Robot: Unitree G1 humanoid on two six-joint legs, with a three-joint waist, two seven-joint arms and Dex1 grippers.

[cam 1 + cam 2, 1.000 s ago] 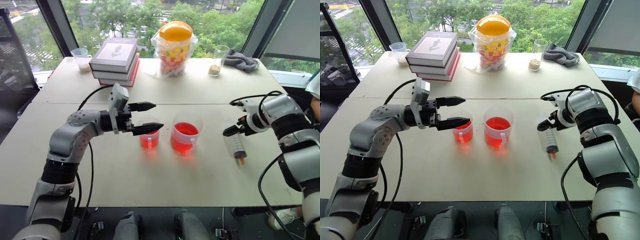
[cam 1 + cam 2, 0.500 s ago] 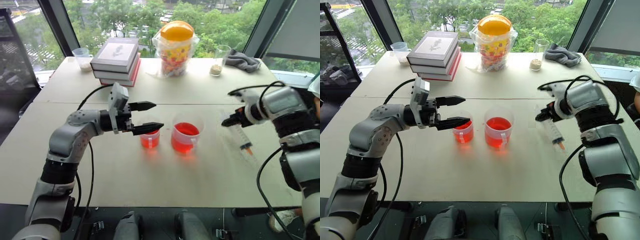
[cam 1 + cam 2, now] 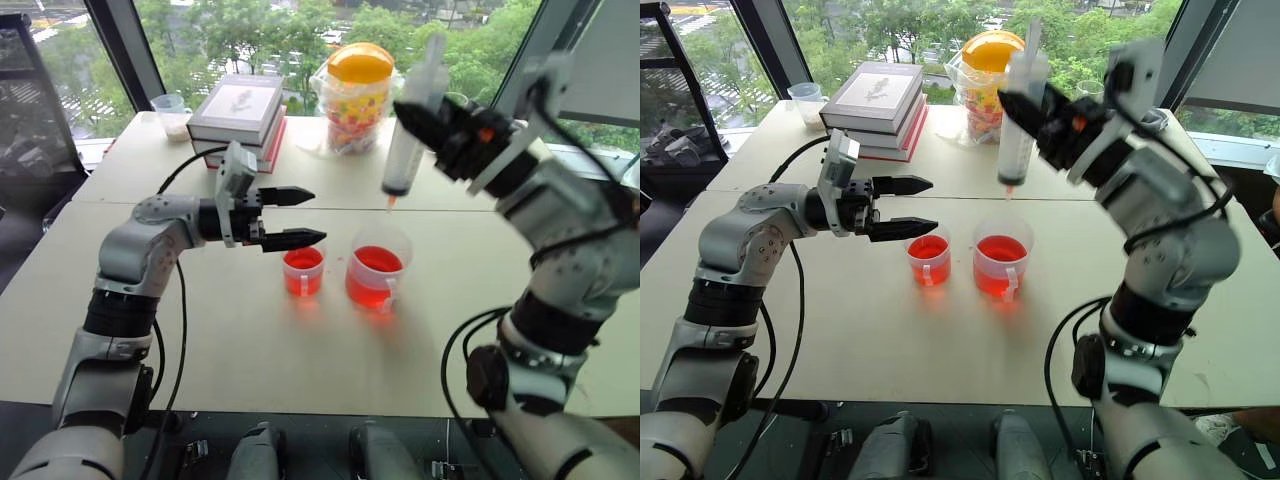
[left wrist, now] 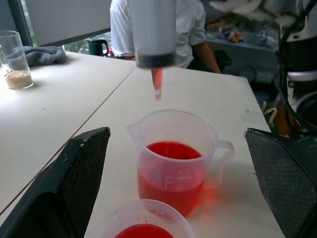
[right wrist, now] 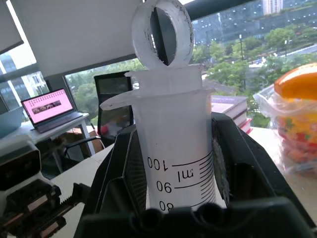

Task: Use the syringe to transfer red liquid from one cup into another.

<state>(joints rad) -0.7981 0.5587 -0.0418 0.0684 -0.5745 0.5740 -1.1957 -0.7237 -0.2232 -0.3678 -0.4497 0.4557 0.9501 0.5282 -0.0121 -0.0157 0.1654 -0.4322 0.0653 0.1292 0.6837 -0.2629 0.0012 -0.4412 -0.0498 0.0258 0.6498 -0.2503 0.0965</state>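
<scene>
My right gripper [image 3: 428, 122] is shut on the syringe [image 3: 406, 150] and holds it upright, plunger pushed in. Its orange tip [image 4: 156, 82] hangs a little above the wider handled cup [image 3: 378, 277], which holds red liquid [image 4: 170, 151]. To that cup's left stands the smaller cup [image 3: 303, 270], also with red liquid in it. My left gripper [image 3: 318, 214] is open and level, its fingers [image 4: 74, 178] just above and to the left of the smaller cup, touching nothing. In the right wrist view the black fingers [image 5: 124, 173] clamp the syringe barrel [image 5: 173, 148] from both sides.
At the back of the table are a stack of books [image 3: 238, 110], a bagged candy jar with an orange lid [image 3: 357, 95] and a small cup with white contents [image 3: 172, 112]. A glass with brown grains [image 4: 15, 62] and a grey cloth [image 4: 44, 54] lie far right. A person in a white shirt [image 4: 193, 29] sits beyond the table.
My right gripper has lifted the syringe off the table at the right and swung it up and left, turning it upright over the handled cup. The left gripper has stayed open, barely rising.
</scene>
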